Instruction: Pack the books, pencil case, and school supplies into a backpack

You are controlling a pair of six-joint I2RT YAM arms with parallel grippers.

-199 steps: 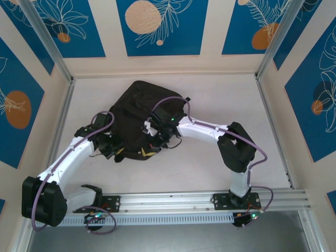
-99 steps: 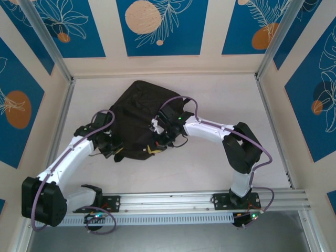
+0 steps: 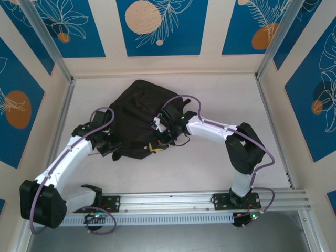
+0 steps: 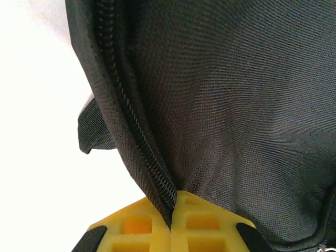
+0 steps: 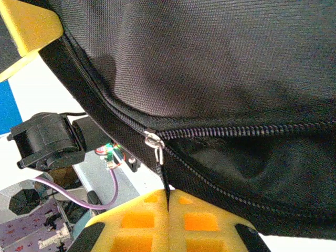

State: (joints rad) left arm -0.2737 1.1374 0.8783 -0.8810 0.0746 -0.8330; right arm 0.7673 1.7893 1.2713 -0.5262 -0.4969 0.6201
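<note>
Item: backpack [image 3: 137,113], black, slumped mid-worktop [image 3: 210,168].
Left jaws: fully closed, pinching zip seam [image 4: 137,142] at bag edge.
Right jaws: nearly closed, gripping zip pull [image 5: 156,146].
Step, judged: working zip.
Method: left anchors fabric taut; right draws pull along teeth, never across.
</note>
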